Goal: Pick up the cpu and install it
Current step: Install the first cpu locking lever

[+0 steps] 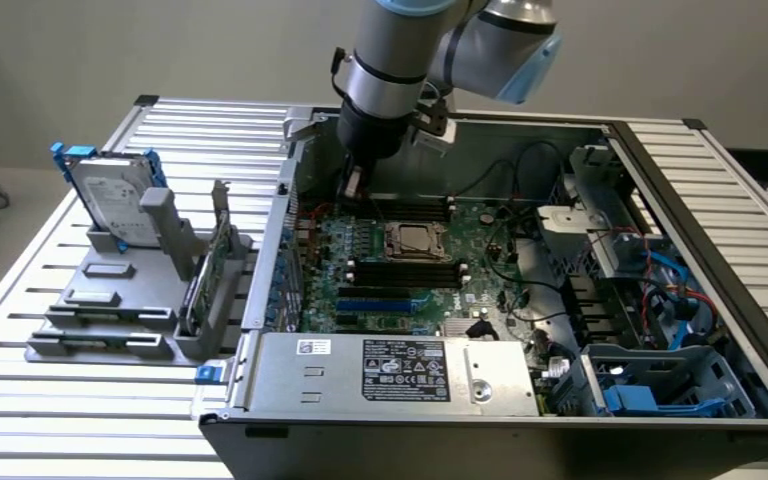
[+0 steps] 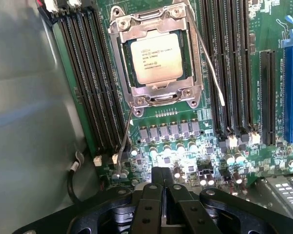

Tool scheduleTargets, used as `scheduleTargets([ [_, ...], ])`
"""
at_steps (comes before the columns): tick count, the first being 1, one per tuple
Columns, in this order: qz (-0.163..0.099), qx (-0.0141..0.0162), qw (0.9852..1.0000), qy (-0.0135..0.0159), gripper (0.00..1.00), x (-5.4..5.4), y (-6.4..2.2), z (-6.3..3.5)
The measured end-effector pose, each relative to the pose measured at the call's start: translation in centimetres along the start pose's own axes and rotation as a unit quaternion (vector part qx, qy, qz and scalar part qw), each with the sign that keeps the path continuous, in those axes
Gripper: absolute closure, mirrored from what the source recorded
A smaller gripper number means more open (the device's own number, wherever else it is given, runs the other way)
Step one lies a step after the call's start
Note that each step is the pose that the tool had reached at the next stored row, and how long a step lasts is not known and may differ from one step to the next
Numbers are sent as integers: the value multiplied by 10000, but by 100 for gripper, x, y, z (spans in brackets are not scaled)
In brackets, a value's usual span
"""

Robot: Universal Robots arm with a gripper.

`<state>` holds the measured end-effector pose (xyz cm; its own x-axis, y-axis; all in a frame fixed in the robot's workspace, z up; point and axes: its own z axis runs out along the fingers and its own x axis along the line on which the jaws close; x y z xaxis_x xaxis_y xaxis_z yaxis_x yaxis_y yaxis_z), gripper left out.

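The cpu (image 2: 158, 59) is sitting in its socket (image 2: 155, 92) on the green board. The jaws are pressed together, holding nothing, hanging at six o'clock from it.

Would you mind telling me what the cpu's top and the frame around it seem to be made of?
The cpu sits in its socket; its top looks like dull matte silver-grey metal with dark printed text. The socket frame looks like brighter bare stamped metal, with glinting edges and screw heads at the corners. The claw appears to be black metal or plastic.

arm (image 1: 391, 60) above open computer case (image 1: 518, 400), cpu (image 1: 415, 239) in socket
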<state>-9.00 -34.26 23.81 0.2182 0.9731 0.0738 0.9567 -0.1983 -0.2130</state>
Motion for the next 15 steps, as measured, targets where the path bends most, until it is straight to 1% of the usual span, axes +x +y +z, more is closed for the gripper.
scheduleTargets([
  [2,54,-9,10000,47,89,0,-1,-5],
  [4,93,-19,9999,109,89,1,-2,-8],
  [5,107,-22,9998,147,89,0,-3,-8],
  [12,199,-40,9988,447,89,0,-6,-10],
  [14,223,-51,9984,525,89,0,-8,-11],
  [15,237,-61,9981,557,89,0,-8,-13],
])
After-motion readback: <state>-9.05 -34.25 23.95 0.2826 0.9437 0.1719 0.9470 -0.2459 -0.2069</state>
